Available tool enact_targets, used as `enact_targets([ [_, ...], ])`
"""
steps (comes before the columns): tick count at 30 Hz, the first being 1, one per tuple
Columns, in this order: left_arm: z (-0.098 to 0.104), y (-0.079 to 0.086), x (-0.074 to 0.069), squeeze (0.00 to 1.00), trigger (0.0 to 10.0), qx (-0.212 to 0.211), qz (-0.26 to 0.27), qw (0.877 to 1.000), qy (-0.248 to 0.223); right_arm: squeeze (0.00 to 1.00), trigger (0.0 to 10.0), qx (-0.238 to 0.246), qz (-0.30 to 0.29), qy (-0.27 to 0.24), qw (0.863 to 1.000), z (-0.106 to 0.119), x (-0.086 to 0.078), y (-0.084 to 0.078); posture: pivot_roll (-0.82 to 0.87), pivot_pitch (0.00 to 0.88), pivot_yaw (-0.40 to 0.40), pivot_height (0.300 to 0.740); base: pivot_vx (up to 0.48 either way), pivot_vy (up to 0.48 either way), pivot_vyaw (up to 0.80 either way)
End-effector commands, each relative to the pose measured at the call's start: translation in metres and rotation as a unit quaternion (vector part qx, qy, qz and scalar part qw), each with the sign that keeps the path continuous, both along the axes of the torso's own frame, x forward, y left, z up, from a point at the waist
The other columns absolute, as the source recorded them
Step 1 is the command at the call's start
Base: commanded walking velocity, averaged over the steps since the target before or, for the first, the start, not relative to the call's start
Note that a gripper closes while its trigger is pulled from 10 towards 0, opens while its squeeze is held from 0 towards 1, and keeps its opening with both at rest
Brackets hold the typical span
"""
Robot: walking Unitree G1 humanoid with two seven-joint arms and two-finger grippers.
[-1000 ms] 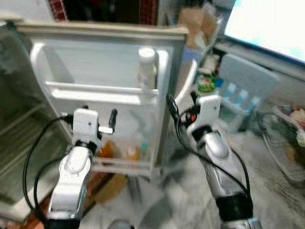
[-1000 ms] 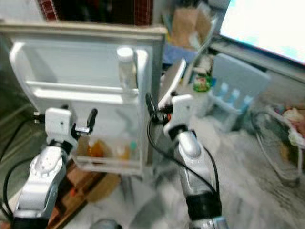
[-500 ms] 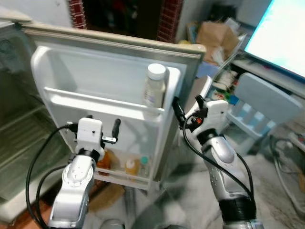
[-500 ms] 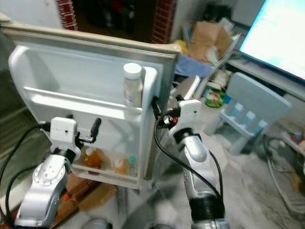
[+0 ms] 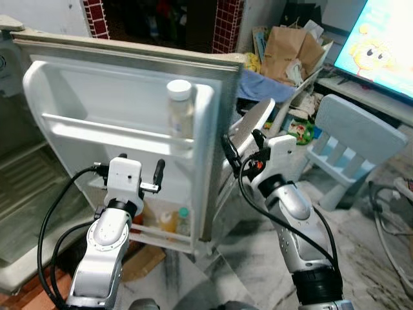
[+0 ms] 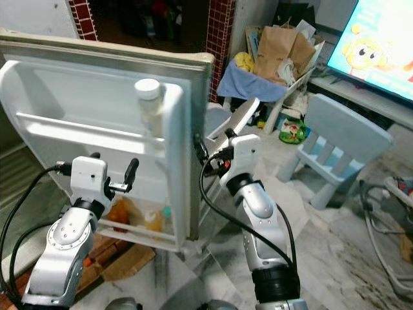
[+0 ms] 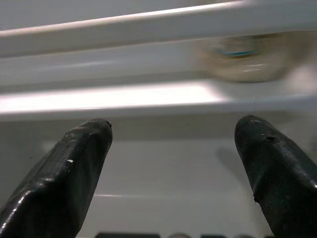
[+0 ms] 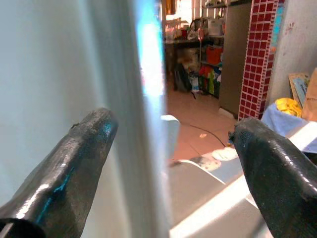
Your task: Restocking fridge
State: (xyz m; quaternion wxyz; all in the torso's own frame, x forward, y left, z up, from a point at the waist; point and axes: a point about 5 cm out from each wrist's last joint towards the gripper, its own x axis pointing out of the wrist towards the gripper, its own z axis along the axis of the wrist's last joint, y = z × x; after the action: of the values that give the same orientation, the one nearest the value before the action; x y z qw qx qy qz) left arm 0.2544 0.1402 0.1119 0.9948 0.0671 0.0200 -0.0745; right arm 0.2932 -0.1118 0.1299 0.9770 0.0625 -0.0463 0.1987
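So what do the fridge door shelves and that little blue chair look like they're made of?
Door shelves: probably glossy white moulded plastic, with rounded edges and soft highlights. Blue chair: likely matte pale-blue moulded plastic, uniform in colour with smooth slatted back, though painted wood can't be ruled out.

The fridge door point(image 5: 122, 97) had a glossy white plastic liner and a brushed metal edge; the floor point(image 6: 335, 258) was polished veined marble; the chair point(image 5: 352, 139) looked smooth matt plastic; the bag point(image 6: 274, 51) was creased brown paper.
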Motion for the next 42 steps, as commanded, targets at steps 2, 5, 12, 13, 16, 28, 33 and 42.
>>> enact_targets([
  [2,0.003,-0.001,0.001,0.00,10.0,0.008,-0.001,1.000,-0.006,0.00,10.0,0.006,0.026,0.008,1.000,0.000,-0.002,0.005,0.14,0.000,-0.048,0.740,0.000,-0.480,0.00],
  [5,0.003,-0.001,0.000,0.00,10.0,0.011,-0.002,1.000,-0.005,0.00,10.0,0.014,0.084,0.030,0.996,-0.006,-0.008,0.015,0.14,0.000,-0.048,0.740,0.000,-0.480,0.00],
  [12,0.003,-0.001,-0.001,0.00,10.0,0.001,0.001,1.000,-0.006,0.00,10.0,0.004,0.166,0.039,0.985,-0.009,-0.017,0.024,0.15,0.000,-0.047,0.740,0.000,-0.411,0.00],
  [13,0.003,-0.001,-0.001,0.00,10.0,0.001,0.001,1.000,-0.006,0.00,10.0,0.004,0.166,0.039,0.985,-0.009,-0.017,0.024,0.15,0.000,-0.047,0.740,0.000,0.000,0.00],
  [16,0.003,0.002,-0.001,0.00,10.0,0.001,0.014,1.000,-0.006,0.00,10.0,-0.002,0.165,0.028,0.986,-0.008,-0.017,0.022,0.15,0.000,-0.049,0.740,0.000,0.000,0.80],
  [28,-0.012,0.014,-0.005,0.00,10.0,-0.020,0.073,0.995,0.059,0.00,10.0,-0.006,0.086,-0.013,0.996,0.010,0.007,0.012,0.16,0.000,-0.050,0.740,0.000,0.000,0.80],
  [33,-0.024,0.008,-0.008,0.00,10.0,-0.018,0.057,0.992,0.110,0.00,10.0,-0.009,0.082,-0.022,0.996,0.016,0.019,0.015,0.16,0.000,-0.054,0.740,0.000,0.000,0.80],
  [42,-0.028,0.014,-0.013,0.00,10.0,-0.008,0.079,0.987,0.139,0.00,10.0,-0.032,0.030,-0.037,0.998,0.026,0.045,0.016,0.19,0.000,-0.067,0.740,0.000,0.000,0.59],
])
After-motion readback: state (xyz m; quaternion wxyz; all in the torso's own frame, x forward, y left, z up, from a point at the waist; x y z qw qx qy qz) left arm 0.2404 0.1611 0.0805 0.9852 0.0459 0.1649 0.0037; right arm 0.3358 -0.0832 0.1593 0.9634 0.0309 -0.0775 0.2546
